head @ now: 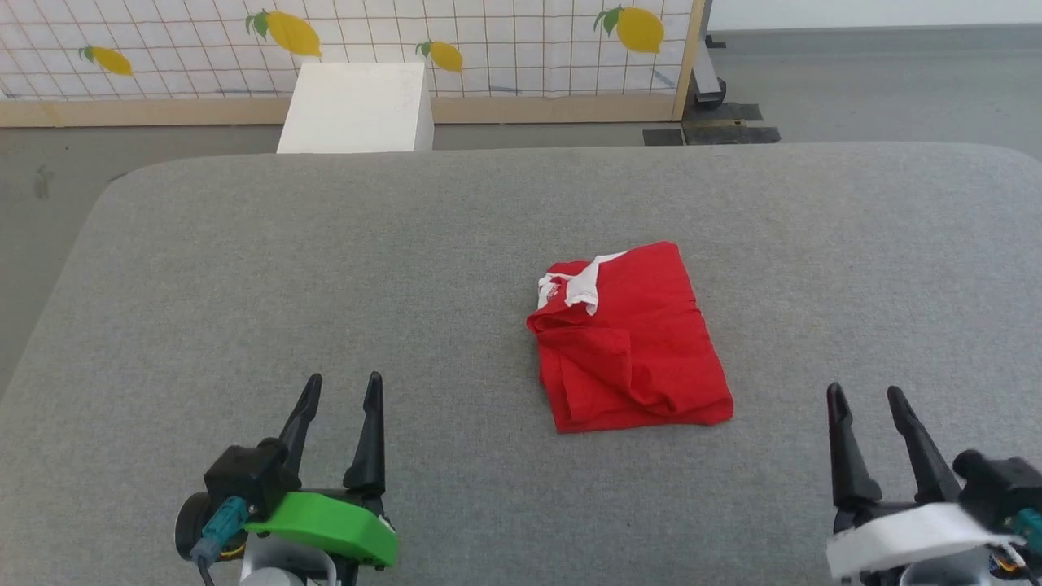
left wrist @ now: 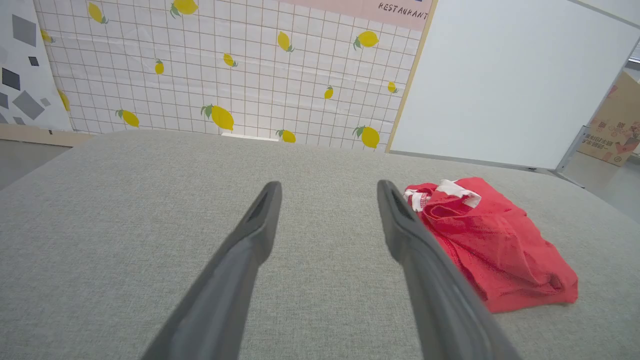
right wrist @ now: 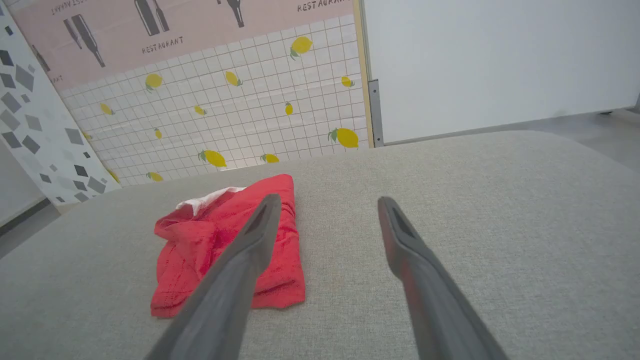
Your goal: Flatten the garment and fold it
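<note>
The garment (head: 631, 342) lies bunched in a rough rectangle on the grey table (head: 244, 268), red with a white band showing at its far left corner. It shows to the right in the left wrist view (left wrist: 495, 245) and to the left in the right wrist view (right wrist: 225, 240). My left gripper (head: 340, 389) stands open near the table's front left, well left of the garment, with nothing between its fingers. My right gripper (head: 867, 396) stands open at the front right, apart from the garment, holding nothing.
A white box (head: 358, 106) stands on the floor beyond the table's far edge. Behind it runs a lemon-patterned grid panel (head: 488, 49) in a wooden frame. Grey floor (head: 895, 81) lies at the back right.
</note>
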{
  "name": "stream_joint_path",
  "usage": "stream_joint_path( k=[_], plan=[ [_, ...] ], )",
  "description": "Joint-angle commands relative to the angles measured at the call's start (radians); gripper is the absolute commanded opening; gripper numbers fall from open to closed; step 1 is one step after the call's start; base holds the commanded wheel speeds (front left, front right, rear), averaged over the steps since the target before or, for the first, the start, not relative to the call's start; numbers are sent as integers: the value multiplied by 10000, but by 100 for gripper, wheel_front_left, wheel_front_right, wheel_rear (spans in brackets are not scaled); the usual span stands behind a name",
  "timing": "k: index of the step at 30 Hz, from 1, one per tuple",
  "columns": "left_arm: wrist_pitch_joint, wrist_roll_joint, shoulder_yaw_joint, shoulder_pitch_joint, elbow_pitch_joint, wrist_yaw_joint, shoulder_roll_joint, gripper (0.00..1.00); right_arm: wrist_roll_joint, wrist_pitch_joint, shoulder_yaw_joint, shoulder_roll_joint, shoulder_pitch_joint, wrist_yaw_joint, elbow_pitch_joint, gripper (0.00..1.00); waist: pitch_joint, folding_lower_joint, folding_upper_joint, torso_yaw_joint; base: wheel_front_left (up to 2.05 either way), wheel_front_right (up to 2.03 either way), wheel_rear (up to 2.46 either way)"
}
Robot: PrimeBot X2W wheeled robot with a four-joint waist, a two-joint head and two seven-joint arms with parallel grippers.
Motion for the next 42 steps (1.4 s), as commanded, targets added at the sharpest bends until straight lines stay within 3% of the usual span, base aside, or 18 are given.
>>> stream_joint_path(
  k=[1, 5, 7, 12, 14, 15, 20, 26, 32, 33, 35, 37, 42],
  plan=[
    [-47, -8, 47, -25, -27, -40, -18, 100, 822, 166, 32, 31, -359, -15, 61, 100, 75, 0, 0, -4, 0, 0, 0],
    [-47, 39, 15, -158, -88, -40, -18, 100, 5038, 1741, -154, 31, -1428, -15, 620, 100, 314, 0, 0, 46, 0, 0, 0],
    [-47, 57, -10, -260, -130, -40, -18, 100, 6500, 2682, -381, 31, -2011, -15, 965, 100, 485, 0, 0, 103, 0, 0, 0],
    [-47, 120, -169, -634, -221, -40, -18, 100, 8346, 5823, -1272, 31, -3798, -15, 2808, 100, 981, 0, 0, 369, 0, 0, 0],
    [-47, 126, -245, -787, -263, -40, -18, 100, 8407, 6985, -1702, -30, -4542, -15, 3810, 100, 1203, 0, 0, 517, 0, 0, 0],
    [-47, 123, -379, -1030, -317, -40, -18, 100, 8037, 8235, -2256, -210, -5619, -15, 5188, 100, 1516, 0, 0, 768, 0, 0, 0],
    [-47, 96, -525, -1400, -370, -40, -18, 100, 6470, 9374, -2822, -579, -7167, -15, 6968, 100, 2022, 0, 0, 1245, 0, 0, 0],
    [-47, 14, -593, -1650, -417, -40, -18, 100, 5213, 10459, -3335, -559, -8193, -15, 8012, 100, 2404, 0, 0, 1785, 0, 0, 0],
    [-47, -43, -559, -1669, -445, -40, -18, 100, 4674, 11510, -3457, -271, -8432, -15, 7930, 100, 2470, 0, 0, 2075, 0, 0, 0],
    [-47, -43, -559, -1653, -442, -40, -18, 100, 4620, 11696, -3424, -221, -8400, -15, 7804, 96, 2453, 0, 0, 2099, 0, 0, 0],
    [-47, -39, -551, -1613, -430, -40, -18, 100, 4542, 12026, -3346, -148, -8296, -15, 7535, 40, 2404, 0, 0, 2122, 0, 0, 0],
    [-47, -32, -522, -1560, -417, -40, -18, 100, 4446, 12244, -3222, -95, -8144, -15, 7160, 0, 2335, 0, 0, 2104, 0, 0, 0],
    [-47, -11, -472, -1500, -397, -40, -18, 100, 4016, 12240, -2706, -30, -7698, -15, 5907, 0, 2170, 0, 0, 1841, 0, 0, 0]
  ],
)
